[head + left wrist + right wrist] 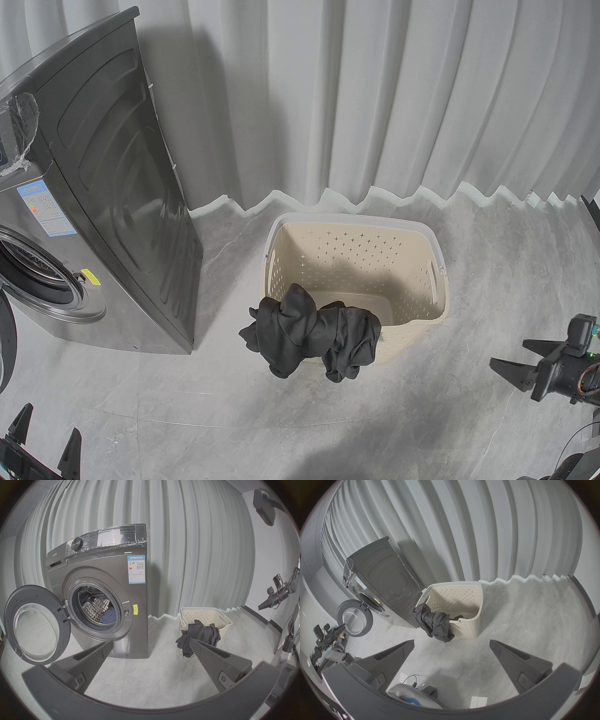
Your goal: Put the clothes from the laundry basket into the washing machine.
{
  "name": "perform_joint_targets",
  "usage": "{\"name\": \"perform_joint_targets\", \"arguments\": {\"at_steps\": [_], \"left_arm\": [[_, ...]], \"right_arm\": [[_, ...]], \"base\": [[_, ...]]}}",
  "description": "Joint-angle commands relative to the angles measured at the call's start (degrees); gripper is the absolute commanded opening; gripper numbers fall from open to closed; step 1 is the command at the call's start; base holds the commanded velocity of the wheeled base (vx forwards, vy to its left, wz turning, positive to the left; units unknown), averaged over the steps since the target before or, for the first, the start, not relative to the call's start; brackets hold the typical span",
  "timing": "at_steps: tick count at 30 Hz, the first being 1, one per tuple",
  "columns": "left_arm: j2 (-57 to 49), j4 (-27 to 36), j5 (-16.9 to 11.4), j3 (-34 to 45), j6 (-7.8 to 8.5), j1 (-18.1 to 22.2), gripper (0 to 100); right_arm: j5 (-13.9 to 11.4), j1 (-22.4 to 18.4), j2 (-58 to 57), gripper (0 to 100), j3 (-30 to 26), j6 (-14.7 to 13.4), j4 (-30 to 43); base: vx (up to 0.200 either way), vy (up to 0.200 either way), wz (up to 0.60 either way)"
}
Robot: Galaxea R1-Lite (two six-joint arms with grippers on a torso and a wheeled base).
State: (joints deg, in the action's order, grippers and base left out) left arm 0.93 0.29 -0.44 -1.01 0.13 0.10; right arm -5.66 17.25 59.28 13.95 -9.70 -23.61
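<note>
while dark grey crumpled clothes point(312, 334) hang over the near rim of the cream perforated plastic laundry basket point(362, 250) mid-frame, left gripper point(50, 422), lower left, and right gripper point(509, 353), right edge, show empty fingers wide.

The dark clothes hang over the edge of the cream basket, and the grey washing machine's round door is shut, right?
Not quite. The round door of the grey washing machine is open, swung to the side, as the left wrist view shows. The dark clothes do hang over the edge of the cream plastic laundry basket.
</note>
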Motion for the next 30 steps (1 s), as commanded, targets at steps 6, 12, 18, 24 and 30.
{"name": "perform_joint_targets", "arguments": {"at_steps": [6,12,18,24,30], "left_arm": [[-0.93,0.06,0.00,1.01,0.04,-0.01,100],[-0.93,-0.03,0.09,1.01,-0.40,-0.01,100],[-0.93,0.06,0.00,1.01,-0.31,-0.01,100],[-0.93,-0.03,0.00,1.01,-0.22,-0.01,100],[-0.93,-0.03,0.09,1.01,-0.31,-0.01,100]], "right_arm": [[0.82,8.15,19.91,100,0.29,-4.80,-11.28],[0.82,9.47,22.02,100,0.20,-4.97,-11.37],[1.35,11.23,24.74,100,0.38,-5.15,-11.37],[5.04,17.73,30.10,100,2.14,-10.95,-11.54],[6.54,20.10,34.23,100,4.60,-13.24,-14.62]], "base": [[0.033,0.000,0.00],[0.067,0.000,0.00],[0.000,0.000,0.00],[0.000,0.000,0.00],[0.000,0.000,0.00]]}}
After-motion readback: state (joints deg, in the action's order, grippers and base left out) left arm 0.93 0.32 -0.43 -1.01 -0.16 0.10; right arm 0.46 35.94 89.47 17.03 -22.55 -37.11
